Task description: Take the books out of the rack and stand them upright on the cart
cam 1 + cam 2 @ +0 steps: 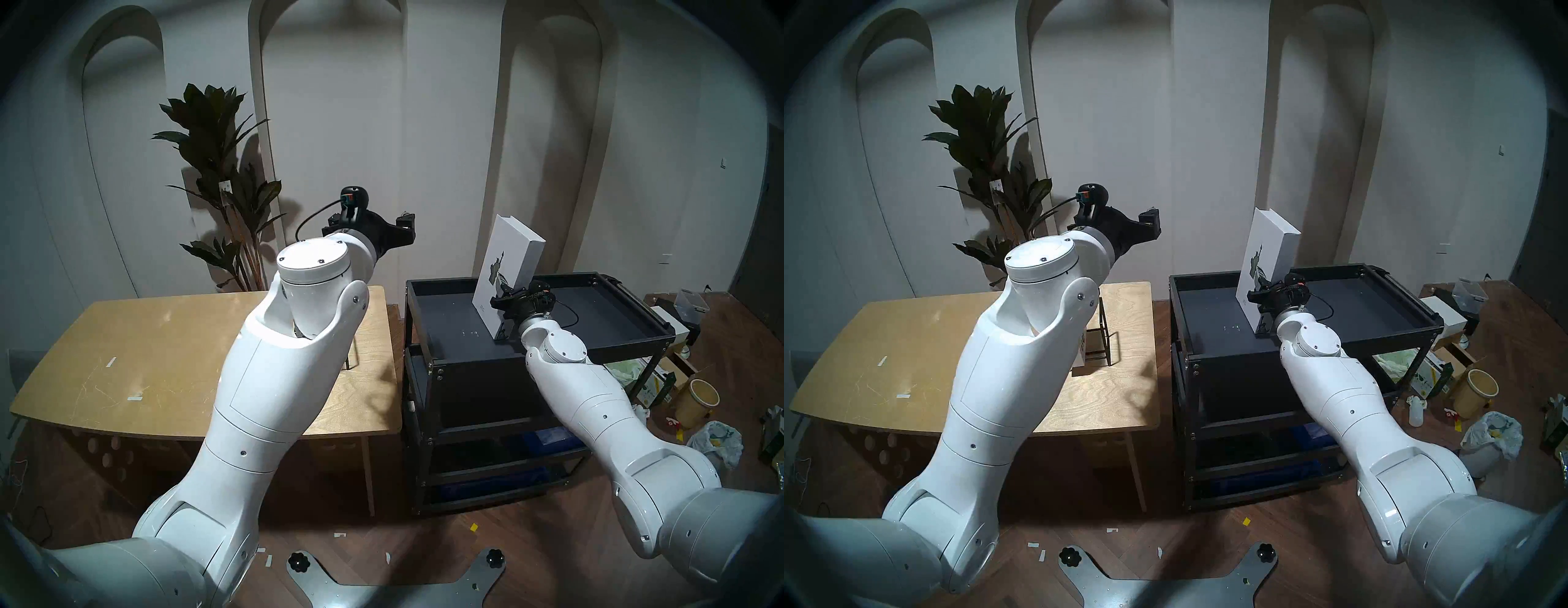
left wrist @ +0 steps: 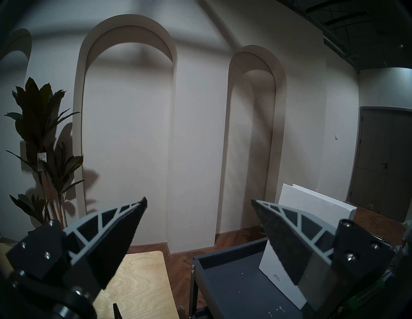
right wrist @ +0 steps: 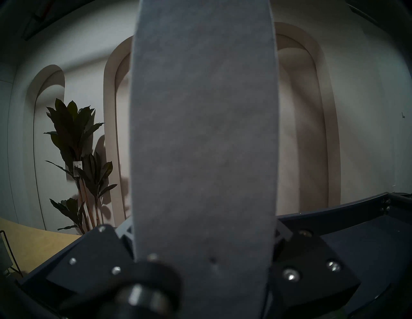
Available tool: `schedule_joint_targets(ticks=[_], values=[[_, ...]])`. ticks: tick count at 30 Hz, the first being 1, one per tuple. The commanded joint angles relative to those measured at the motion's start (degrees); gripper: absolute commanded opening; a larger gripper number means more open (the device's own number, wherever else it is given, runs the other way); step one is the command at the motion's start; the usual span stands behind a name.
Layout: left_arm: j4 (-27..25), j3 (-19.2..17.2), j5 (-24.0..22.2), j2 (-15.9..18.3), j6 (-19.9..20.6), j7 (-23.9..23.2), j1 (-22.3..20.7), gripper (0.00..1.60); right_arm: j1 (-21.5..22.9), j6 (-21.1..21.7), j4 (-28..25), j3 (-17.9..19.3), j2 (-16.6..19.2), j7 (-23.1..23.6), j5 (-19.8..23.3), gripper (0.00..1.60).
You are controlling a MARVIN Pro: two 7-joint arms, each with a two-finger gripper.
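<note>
My right hand is clamped on the taller book, the white one with the dark statue picture on its cover. The book stands on the tray top of the black cart, with its lower edge on the tray, and it leans a little, its top toward the right. In my right wrist view the book's near edge fills the middle of the picture, and my two fingers press on it from both sides, so I see only their bases. My left hand is raised in the air above the far edge of the wooden tabletop, pointing level toward the wall, and its fingers stand wide apart with nothing between them. In my left wrist view the front cover of the taller book shows behind my one finger, and a corner of the cart is below it. The black wire rack stands on the tabletop near the cart side, mostly hidden behind my left arm. The second white book is in the rack, only a small part of it visible with dark letters that I cannot read. A tall green plant stands by the wall behind the tabletop.
</note>
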Motion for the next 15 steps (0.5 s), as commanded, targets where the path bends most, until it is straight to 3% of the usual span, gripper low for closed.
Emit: schedule_joint_targets(ticks=[1, 3, 4, 7, 10, 11, 12, 15], values=[[-1.5, -0.3, -0.1, -0.4, 0.4, 0.4, -0.7, 1.6, -0.1, 0.3, -0.4, -0.6, -0.1, -0.2, -0.5, 0.62], [-1.4, -0.3, 0.0, -0.4, 0.4, 0.4, -0.6, 1.6, -0.2, 0.3, -0.5, -0.7, 0.0, -0.3, -0.5, 1.12], [-1.4, -0.3, 0.0, -0.4, 0.4, 0.4, -0.5, 1.6, -0.2, 0.2, -0.4, -0.6, -0.1, -0.1, -0.3, 1.22], [-1.4, -0.3, -0.1, -0.4, 0.5, 0.5, -0.4, 1.6, -0.5, -0.3, -0.6, -0.5, 0.0, 0.3, 0.3, 1.16], [-1.3, -0.3, -0.1, -0.5, 0.5, 0.5, -0.3, 1.6, -0.5, -0.4, -0.7, -0.5, 0.0, 0.3, 0.4, 1.25], [-1.3, -0.2, 0.0, -0.5, 0.5, 0.5, -0.3, 1.6, -0.5, -0.4, -0.7, -0.4, 0.1, 0.3, 0.4, 1.36], [-1.3, -0.2, 0.0, -0.5, 0.5, 0.5, -0.3, 1.6, -0.6, -0.4, -0.8, -0.4, 0.1, 0.3, 0.5, 1.58], [-1.3, -0.2, 0.0, -0.5, 0.4, 0.6, -0.3, 1.6, -0.9, -0.4, -1.3, -0.2, 0.4, 0.3, 0.8, 1.6]])
